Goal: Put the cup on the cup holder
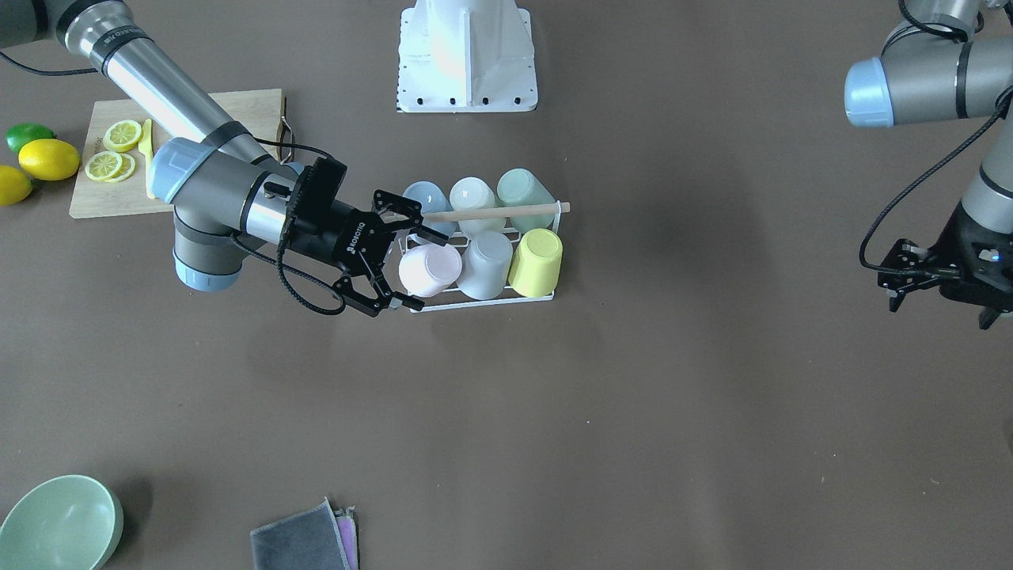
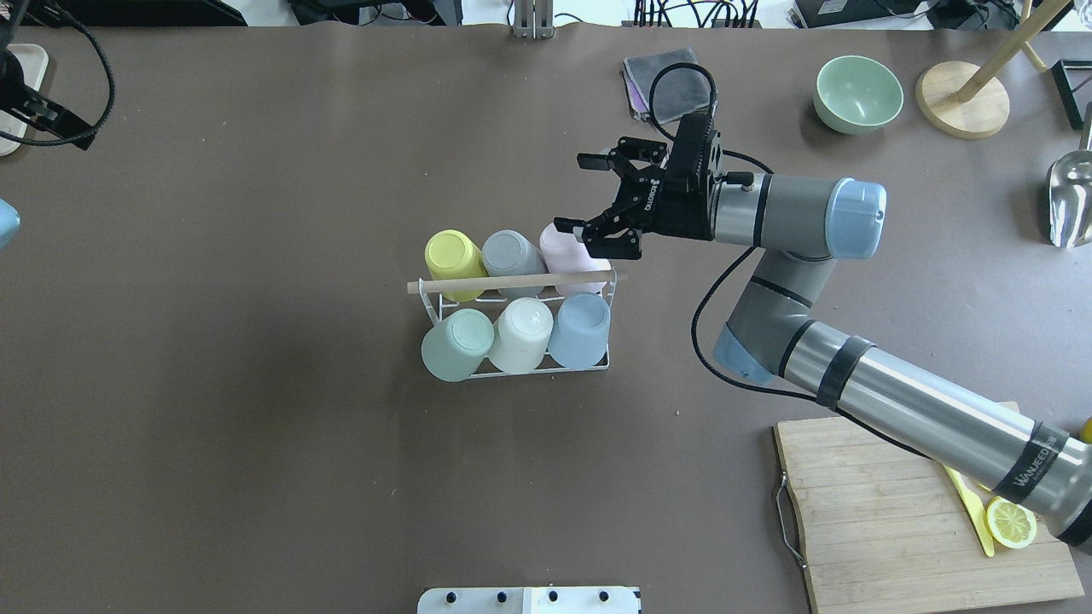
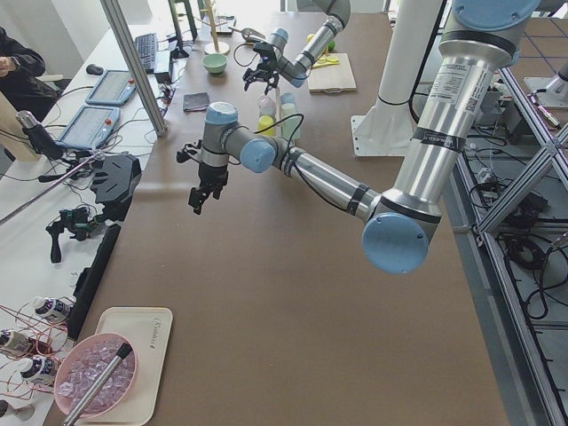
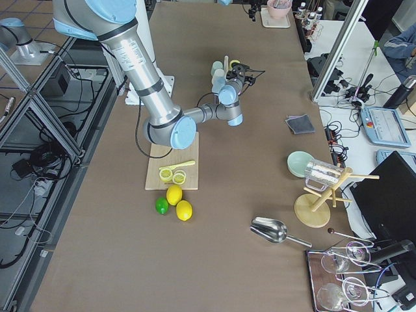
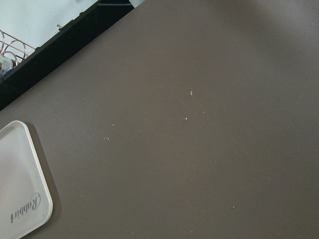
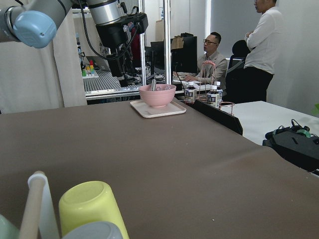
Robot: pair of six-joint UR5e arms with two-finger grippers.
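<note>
– Yellow cup (image 6: 92, 206) sits low in the right wrist view, beside the wooden rod (image 6: 35, 209). What are the right fingers (image 2: 595, 159) doing?
– Spread wide, gripping nothing. They hang just beside the end of the cup holder (image 2: 512, 372), with the pink cup (image 2: 570, 254) right by one fingertip. Whether they touch, I cannot tell.
– Where does that cup sit?
– On the holder, upended and tilted, in a row with the grey cup (image 2: 510, 252) and the yellow one. The green cup (image 2: 456, 344), white cup (image 2: 523, 334) and blue cup (image 2: 580, 328) fill the row farther from those fingers.
– And the left fingers (image 1: 902, 273)?
– Also apart, holding nothing, above the tabletop (image 2: 256, 426), well apart from the holder.
</note>
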